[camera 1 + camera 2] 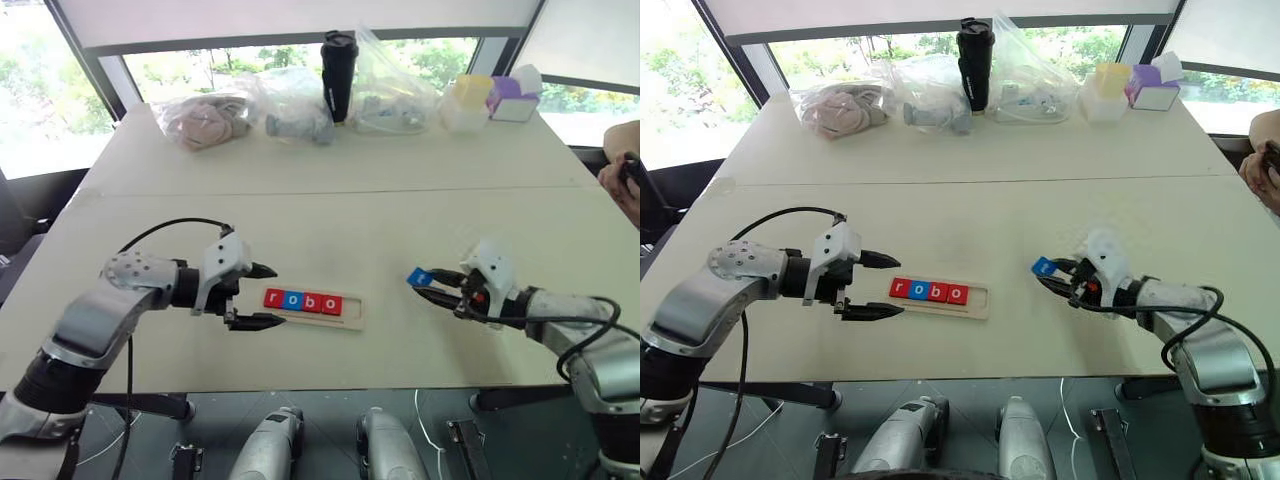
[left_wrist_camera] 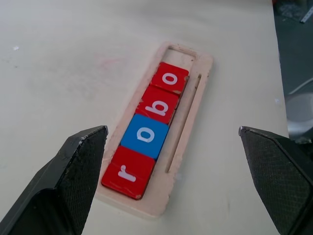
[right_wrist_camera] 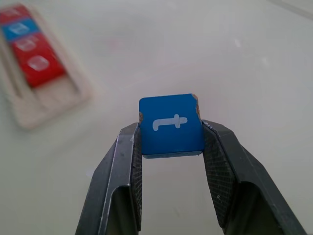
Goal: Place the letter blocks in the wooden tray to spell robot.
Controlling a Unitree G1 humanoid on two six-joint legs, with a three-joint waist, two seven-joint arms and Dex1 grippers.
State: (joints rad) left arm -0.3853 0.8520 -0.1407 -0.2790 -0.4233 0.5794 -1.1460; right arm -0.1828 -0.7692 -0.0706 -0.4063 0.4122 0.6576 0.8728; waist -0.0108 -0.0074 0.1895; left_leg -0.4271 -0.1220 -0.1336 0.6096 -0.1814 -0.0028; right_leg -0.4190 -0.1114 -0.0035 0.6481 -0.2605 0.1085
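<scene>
The right gripper [image 3: 171,142] has its jaws closed on the small flat blue square tile with a white "t" [image 3: 170,125], pinching it by two opposite edges so the lettered face stays in plain sight, and it holds the tile up off the pale worktop [image 1: 330,215], well to the right of the long, narrow pale-wood tray [image 2: 198,98]. In that tray's recessed slot four tiles already lie flat and touching in a row, a red "r" tile [image 2: 128,174], a blue "o" tile [image 2: 145,135], a red "b" tile [image 2: 158,105] and a red "o" tile [image 2: 169,78], with one bare space left at the far end beyond the last "o". The left gripper [image 1: 252,296] hangs just beside the "r" end of the tray, its jaws spread wide with nothing between them. The tile looks light, rigid and smooth-faced, so I'd judge it needs little squeeze, but with such thin edges it could pivot or slip if nudged against the slot wall. The edge grip looks right to me: it leaves the underside free to settle flat into the gap, though the slot seems snug, so the tile would have to go in square.
</scene>
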